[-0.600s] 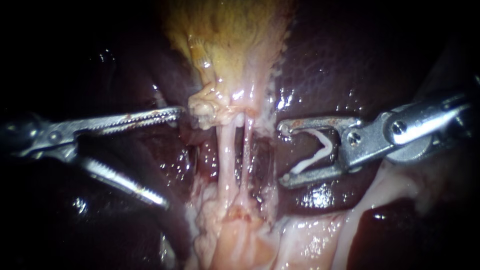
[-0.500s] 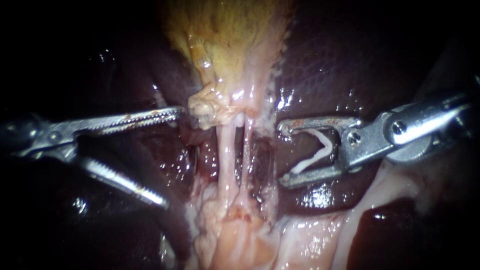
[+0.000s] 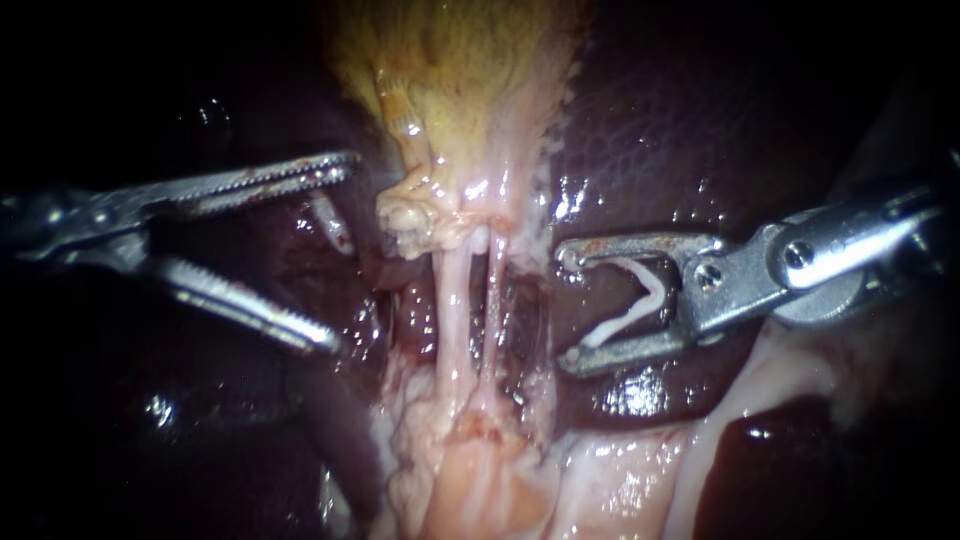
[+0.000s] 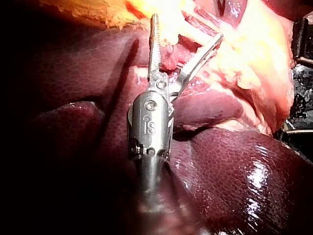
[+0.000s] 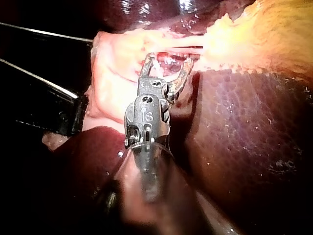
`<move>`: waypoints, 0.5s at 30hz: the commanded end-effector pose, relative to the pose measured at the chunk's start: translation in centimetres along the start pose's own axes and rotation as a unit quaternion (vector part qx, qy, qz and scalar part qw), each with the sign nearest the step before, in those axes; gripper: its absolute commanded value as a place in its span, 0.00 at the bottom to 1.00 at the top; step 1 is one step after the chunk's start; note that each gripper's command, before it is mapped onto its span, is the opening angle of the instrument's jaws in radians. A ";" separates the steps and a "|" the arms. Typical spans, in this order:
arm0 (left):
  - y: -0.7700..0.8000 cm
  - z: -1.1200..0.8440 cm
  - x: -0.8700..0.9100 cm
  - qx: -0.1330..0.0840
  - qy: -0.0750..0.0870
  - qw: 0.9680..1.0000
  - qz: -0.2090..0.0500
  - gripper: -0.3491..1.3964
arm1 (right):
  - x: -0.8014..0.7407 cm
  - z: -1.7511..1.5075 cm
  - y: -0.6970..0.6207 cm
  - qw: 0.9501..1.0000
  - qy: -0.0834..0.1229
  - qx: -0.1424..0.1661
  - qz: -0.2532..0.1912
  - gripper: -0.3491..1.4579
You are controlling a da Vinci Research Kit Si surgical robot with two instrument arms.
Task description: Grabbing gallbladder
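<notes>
Where gallbladder (image 3: pixel 460 80) narrows, tubes (image 3: pixel 455 310) between left instrument (image 3: pixel 340 252), right instrument (image 3: pixel 567 305) holding clip (image 3: pixel 640 290).

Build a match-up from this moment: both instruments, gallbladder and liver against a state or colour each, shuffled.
Things:
1. left instrument
2. right instrument
3. gallbladder
4. liver

States or colours:
A. dark maroon, glossy
B. toothed jaws open, gripping nothing
C. yellowish
D. jaws hold a white clip

Pairs: 1-B, 2-D, 3-C, 4-A
</notes>
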State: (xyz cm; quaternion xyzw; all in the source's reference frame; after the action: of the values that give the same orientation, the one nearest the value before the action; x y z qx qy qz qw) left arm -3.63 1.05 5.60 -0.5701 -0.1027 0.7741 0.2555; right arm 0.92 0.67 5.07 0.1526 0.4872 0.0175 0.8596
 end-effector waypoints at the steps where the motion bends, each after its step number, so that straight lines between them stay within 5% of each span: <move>1: -0.01 0.05 -0.02 0.003 -0.001 1.000 -0.009 0.67 | 0.00 0.00 0.00 1.000 0.000 0.000 0.000 0.47; 6: -0.12 0.25 -0.07 0.017 -0.004 0.999 -0.032 0.61 | 0.00 0.00 0.00 1.000 0.000 0.000 0.000 0.47; 15: -0.20 0.47 -0.29 0.011 -0.026 0.998 -0.062 0.47 | 0.00 0.00 0.00 1.000 0.000 0.000 0.000 0.47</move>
State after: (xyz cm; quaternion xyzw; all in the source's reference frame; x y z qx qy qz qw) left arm -3.95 1.13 6.11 -0.5388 -0.1379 0.7714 0.3093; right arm 0.92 0.67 5.07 0.1526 0.4872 0.0175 0.8597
